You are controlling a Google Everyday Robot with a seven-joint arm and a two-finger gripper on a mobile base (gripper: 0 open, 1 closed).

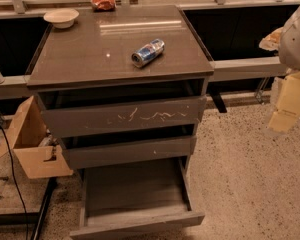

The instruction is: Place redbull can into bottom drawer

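The redbull can (147,52), blue and silver, lies on its side on the dark grey cabinet top (90,49), right of the middle. The bottom drawer (135,191) is pulled out towards me and shows an empty shallow tray. The two drawers above it, one with white scratches (140,116), are pushed further in. My gripper (288,106) hangs at the right edge of the view, below a white arm part (296,34). It is well to the right of the cabinet, away from the can, and holds nothing I can see.
A white bowl (61,17) and a red-orange snack wrapper (103,2) sit at the back of the cabinet top. An open cardboard box (32,144) and a black cable (12,184) are on the floor to the left. Speckled floor lies to the right.
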